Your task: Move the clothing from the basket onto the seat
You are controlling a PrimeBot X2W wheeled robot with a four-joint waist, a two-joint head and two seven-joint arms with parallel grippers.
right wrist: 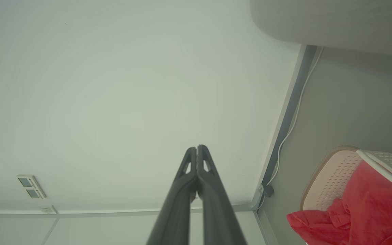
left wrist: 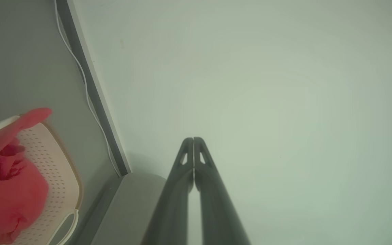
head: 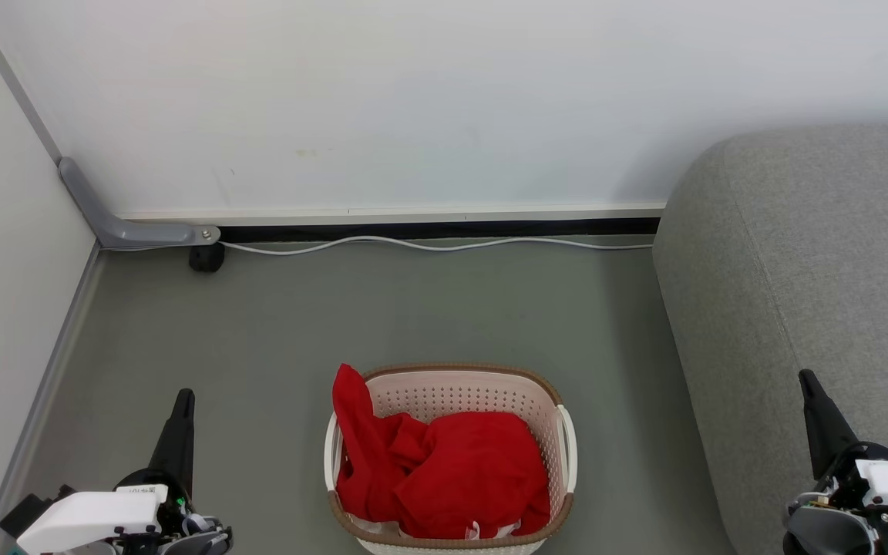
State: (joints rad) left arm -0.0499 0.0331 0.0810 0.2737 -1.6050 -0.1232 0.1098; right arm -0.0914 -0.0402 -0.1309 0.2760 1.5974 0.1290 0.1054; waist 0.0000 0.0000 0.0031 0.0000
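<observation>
Red clothing (head: 444, 470) lies bunched in the cream basket (head: 459, 393) on the floor, one fold draped over its left rim. The grey seat (head: 814, 293) fills the right side, beside the basket. My left gripper (head: 183, 395) is shut and empty at the lower left, well left of the basket. My right gripper (head: 804, 376) is shut and empty at the lower right, in front of the seat. In the left wrist view the shut left gripper (left wrist: 193, 139) points at the wall, with clothing (left wrist: 9, 194) and basket (left wrist: 58, 163) at the left. In the right wrist view the shut right gripper (right wrist: 196, 147) points at the wall, with clothing (right wrist: 369, 207) at the lower right.
A white wall runs across the back with a dark baseboard and a white cable (head: 428, 245) along the floor. A grey bracket (head: 116, 223) and a side panel close off the left. Grey floor (head: 413, 308) lies between basket and wall.
</observation>
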